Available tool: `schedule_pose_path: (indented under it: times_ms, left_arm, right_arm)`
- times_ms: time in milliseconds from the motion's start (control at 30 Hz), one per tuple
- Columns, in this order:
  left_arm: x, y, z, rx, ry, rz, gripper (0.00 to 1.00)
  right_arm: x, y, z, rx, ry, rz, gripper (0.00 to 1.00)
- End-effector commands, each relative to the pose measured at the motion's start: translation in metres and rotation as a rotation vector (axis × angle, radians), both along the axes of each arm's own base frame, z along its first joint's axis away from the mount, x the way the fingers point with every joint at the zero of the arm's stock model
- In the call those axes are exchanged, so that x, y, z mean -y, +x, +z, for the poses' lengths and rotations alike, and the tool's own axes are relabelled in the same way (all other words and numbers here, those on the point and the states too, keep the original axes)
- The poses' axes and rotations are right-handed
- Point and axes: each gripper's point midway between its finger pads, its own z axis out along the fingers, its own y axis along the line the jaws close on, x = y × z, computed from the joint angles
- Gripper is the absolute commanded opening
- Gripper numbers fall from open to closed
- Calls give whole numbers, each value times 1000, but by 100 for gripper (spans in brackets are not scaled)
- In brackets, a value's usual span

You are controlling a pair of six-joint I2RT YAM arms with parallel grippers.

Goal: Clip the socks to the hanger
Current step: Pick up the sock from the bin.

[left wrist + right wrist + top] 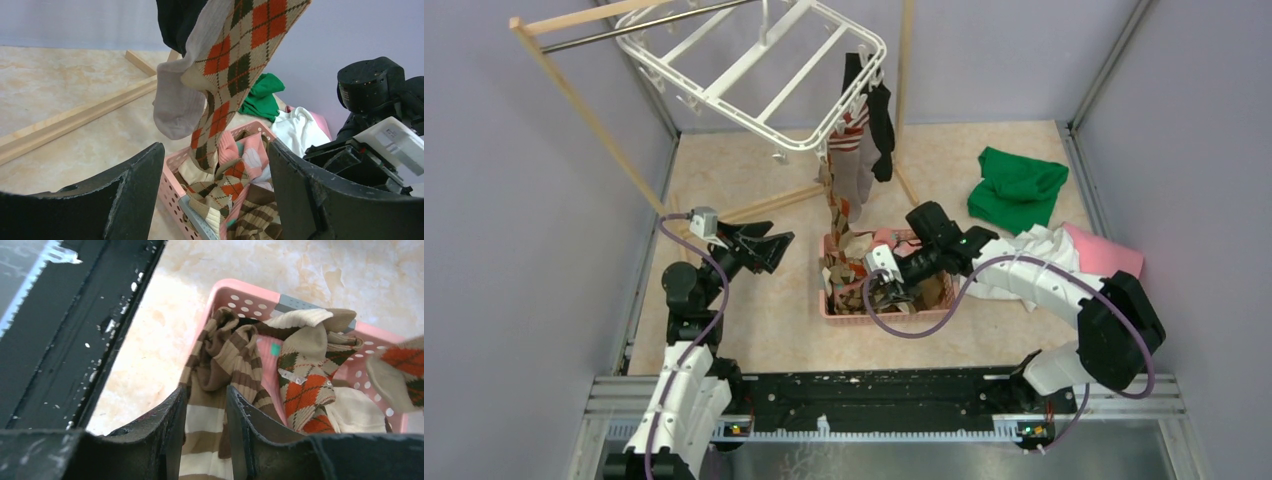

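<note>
The white hanger [754, 70] hangs tilted from the rack at the top. Clipped along its right edge are a black sock [881, 125], a grey sock [854, 170] and a long argyle sock [839, 215] that reaches down to the basket. More socks lie in the pink basket [854, 315]. My right gripper [206, 395] is down in the basket, its fingers part open around a brown striped sock [220, 355] that fills the gap between them. My left gripper [215, 145] is open and holds nothing. It points at the basket from the left, with the hanging argyle sock [240, 45] above it.
The wooden rack [584, 100] with its metal bar stands at the back left, one foot running across the floor. A green cloth [1016, 185], a white cloth [1044, 255] and a pink cloth [1104, 250] lie right of the basket. The black base rail [75, 315] runs close to the basket.
</note>
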Motion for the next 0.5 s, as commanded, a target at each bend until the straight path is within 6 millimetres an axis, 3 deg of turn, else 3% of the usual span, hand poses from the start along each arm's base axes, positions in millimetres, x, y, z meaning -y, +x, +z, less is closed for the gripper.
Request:
schedule_pose_path:
  times_ms: [0,300,467]
  left_arm:
    - [0,-2,0,19,-7,0,82]
    - [0,-2,-4,18,-10,3,82]
    - [0,-1,-4,18,-10,3,82]
  right_arm:
    - [-15,14,-8,71,-7,-28,35]
    - [-13,25,-28,80,-83,-91,33]
    - [-8,24,-33,76,-108,-97,24]
